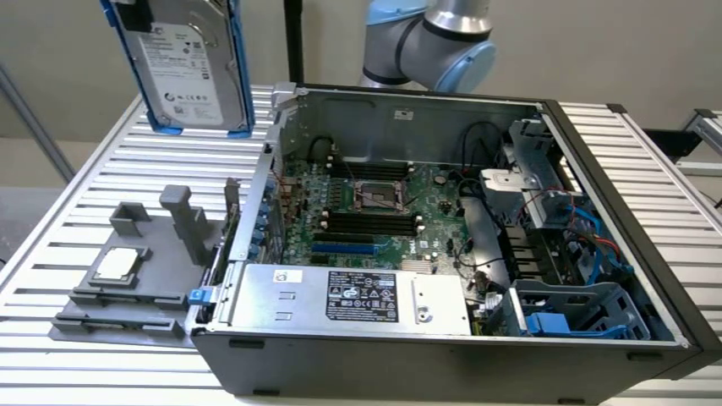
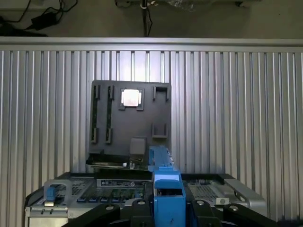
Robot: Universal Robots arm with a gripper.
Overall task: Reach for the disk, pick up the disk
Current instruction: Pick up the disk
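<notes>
The disk (image 1: 186, 63), a silver-grey hard drive with a white label in a blue carrier, hangs upright in the air above the slatted table, at the exterior view's upper left, beside the open computer case (image 1: 451, 237). In the wrist view the carrier's blue edge (image 2: 166, 189) stands between two black fingers (image 2: 137, 208), with my gripper (image 2: 168, 207) shut on it. The disk touches neither the table nor the case.
A grey fixture (image 1: 135, 271) on the slatted table (image 1: 90, 178) holds a small square silver chip (image 1: 117, 265). Inside the case lie the motherboard (image 1: 373, 211), a silver box with a black label (image 1: 350, 296) and blue drive bays (image 1: 564, 317). The arm's base (image 1: 429, 42) stands behind.
</notes>
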